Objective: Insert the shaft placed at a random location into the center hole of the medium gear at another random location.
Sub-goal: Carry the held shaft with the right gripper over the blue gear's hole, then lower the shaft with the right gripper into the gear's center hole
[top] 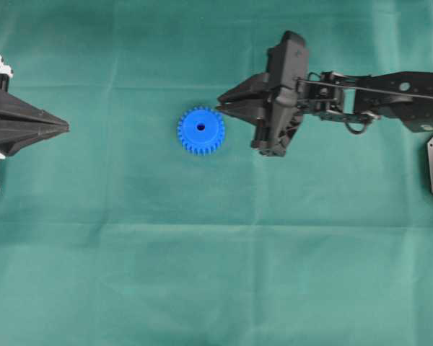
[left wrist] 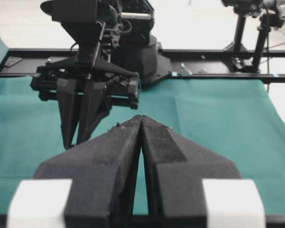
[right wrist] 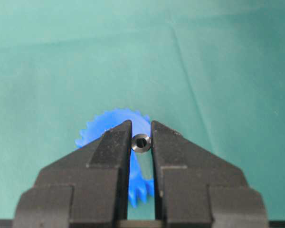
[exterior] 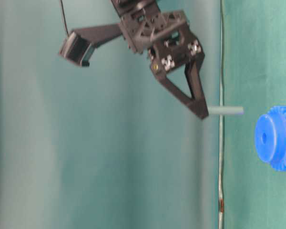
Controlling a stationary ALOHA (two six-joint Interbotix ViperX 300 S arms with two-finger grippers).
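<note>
Right gripper (right wrist: 141, 137) clamped on the shaft (right wrist: 141, 142), which is seen end-on between the two black fingertips in the right wrist view; in the table-level view (a frame turned on its side) the shaft (exterior: 226, 110) projects from the fingertips toward the green cloth (exterior: 257, 47), clear of the gear. The medium gear (top: 200, 130) lies flat on the cloth just beyond the right gripper's (top: 219, 107) tips, apart from them, with its center hole (top: 200, 127) facing up and unfilled. Left gripper (top: 66, 127) with jaws pressed together and nothing between them, parked at the cloth's edge well apart from the gear, on its far side from the right gripper
</note>
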